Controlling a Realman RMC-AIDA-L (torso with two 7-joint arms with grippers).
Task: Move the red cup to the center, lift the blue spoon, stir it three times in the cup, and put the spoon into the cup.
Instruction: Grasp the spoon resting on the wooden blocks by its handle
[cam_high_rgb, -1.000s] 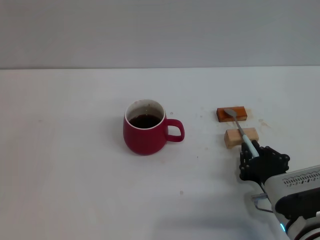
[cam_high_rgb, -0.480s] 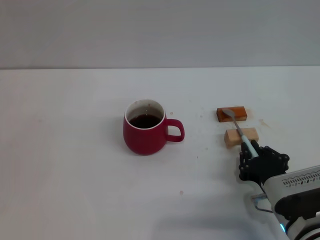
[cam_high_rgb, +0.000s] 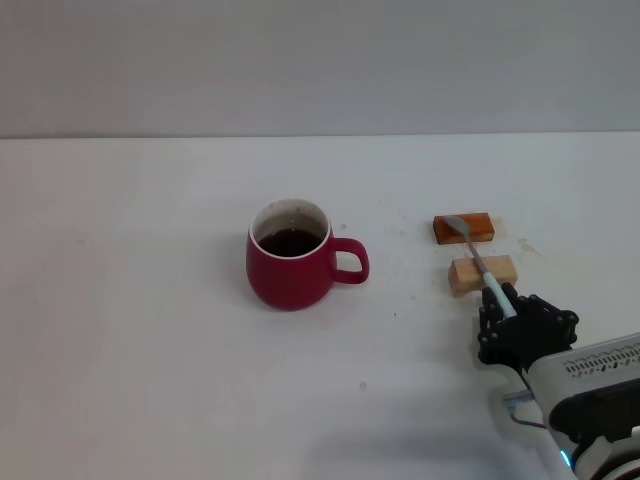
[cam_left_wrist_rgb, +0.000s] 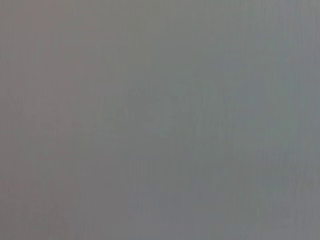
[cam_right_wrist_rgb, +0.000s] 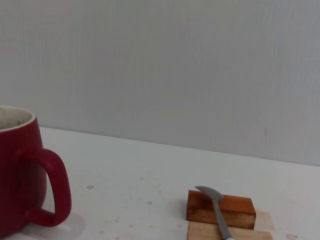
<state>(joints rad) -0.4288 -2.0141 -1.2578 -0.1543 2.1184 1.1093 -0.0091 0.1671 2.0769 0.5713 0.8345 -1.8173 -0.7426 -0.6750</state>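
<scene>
The red cup stands upright mid-table with dark liquid inside, its handle pointing toward the blocks. It also shows in the right wrist view. The blue spoon lies across two wooden blocks, its grey bowl on the far block and its pale blue handle running toward my right gripper. The gripper sits at the handle's near end, low over the table. In the right wrist view only the spoon's bowl and neck show. The left gripper is out of view, and the left wrist view shows only plain grey.
An orange-brown block and a tan block lie one behind the other right of the cup, under the spoon. Both blocks show in the right wrist view. The white table ends at a grey wall behind.
My right gripper has stayed in place. The spoon's bowl has shifted slightly left; the cup has not moved.
</scene>
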